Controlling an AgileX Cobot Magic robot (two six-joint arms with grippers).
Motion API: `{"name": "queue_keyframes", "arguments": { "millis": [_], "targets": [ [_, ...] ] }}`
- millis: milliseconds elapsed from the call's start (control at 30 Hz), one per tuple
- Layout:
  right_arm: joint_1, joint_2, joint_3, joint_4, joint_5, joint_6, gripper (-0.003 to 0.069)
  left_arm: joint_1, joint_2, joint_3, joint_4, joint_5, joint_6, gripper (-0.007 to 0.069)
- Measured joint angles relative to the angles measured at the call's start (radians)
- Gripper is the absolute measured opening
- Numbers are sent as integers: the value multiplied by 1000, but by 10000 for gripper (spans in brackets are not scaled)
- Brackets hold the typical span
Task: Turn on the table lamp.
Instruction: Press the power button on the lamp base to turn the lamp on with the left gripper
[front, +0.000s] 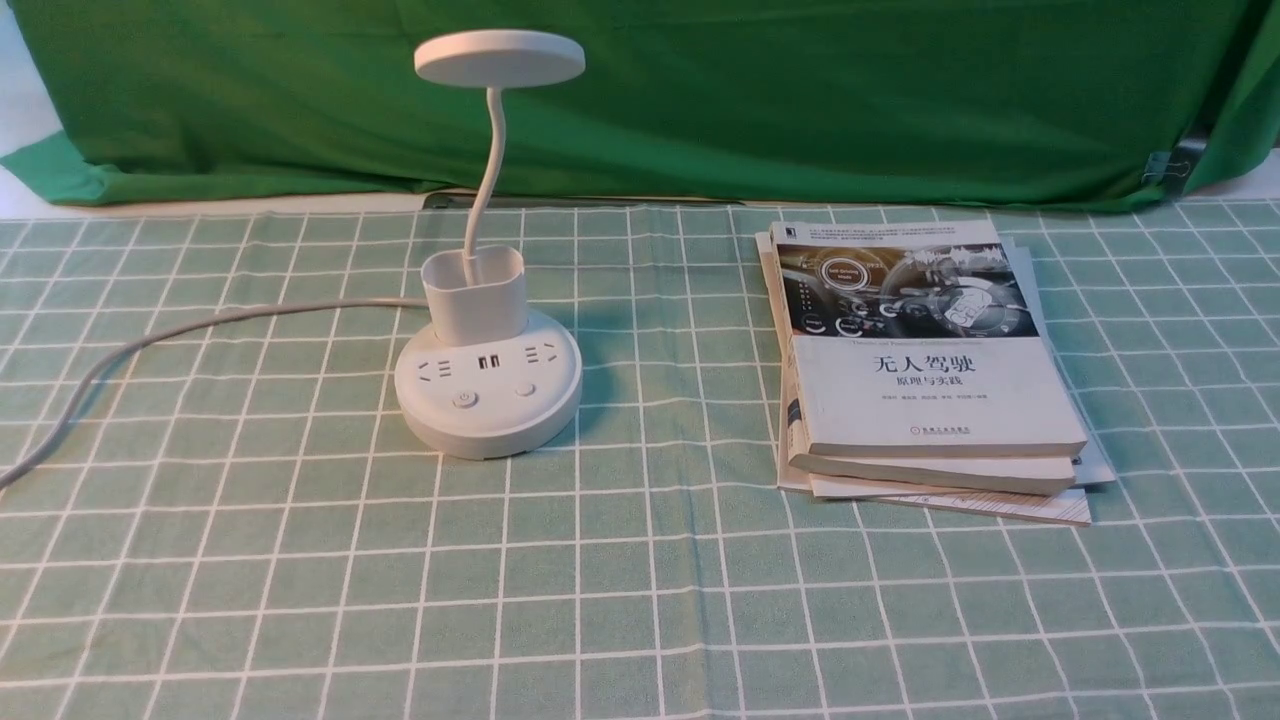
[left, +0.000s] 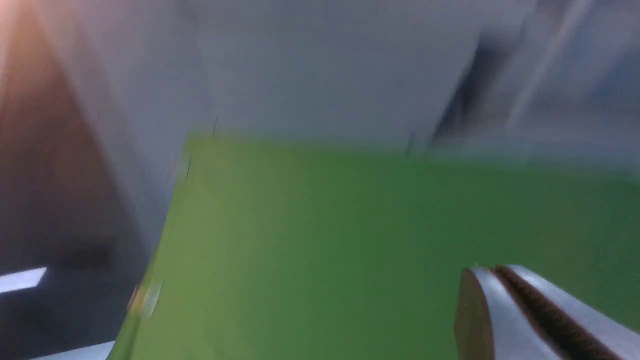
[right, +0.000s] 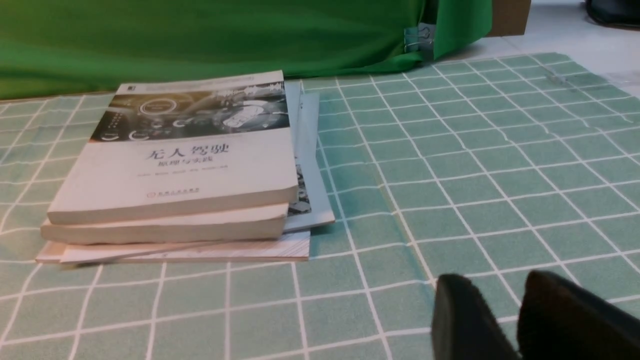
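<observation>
Grey ridged left pincer (left: 520, 310); black right pincer (right: 515, 320)

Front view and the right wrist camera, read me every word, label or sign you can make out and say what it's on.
"无人驾驶": large title on the top book cover.
"原理与实践": subtitle beneath it.
Authors, publisher line and cover-photo lettering: too small to read.
Table lamp: a power symbol on one button, no readable words.
Left wrist view: blurred, no text.
</observation>
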Motion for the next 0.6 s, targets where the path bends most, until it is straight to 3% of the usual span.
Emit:
{"name": "queue_keyframes", "arguments": {
  "millis": [100, 167, 233, 267, 300, 433, 533, 600],
  "targets": [
    [0, 0, 0, 0, 0, 1, 238, 0, -2, -90, 8, 45, -98, 21],
    [0, 0, 0, 0, 0, 1, 238, 0, 12, -277, 37, 343, -190, 21],
    [0, 0, 0, 0, 0, 1, 238, 0, 37, -355, 52, 495, -210, 21],
    [0, 0, 0, 0, 0, 1, 238, 0, 94, -463, 75, 762, -213, 21],
    [0, 0, 0, 0, 0, 1, 238, 0, 138, -515, 88, 892, -212, 21],
    [0, 0, 0, 0, 0, 1, 238, 0, 290, -578, 95, 1164, -210, 21],
    [0, 0, 0, 0, 0, 1, 238, 0, 425, -561, -33, 1267, -204, 21],
    [0, 0, 0, 0, 0, 2, 238, 0, 548, -543, -249, 1301, -89, 21]
  ]
}}
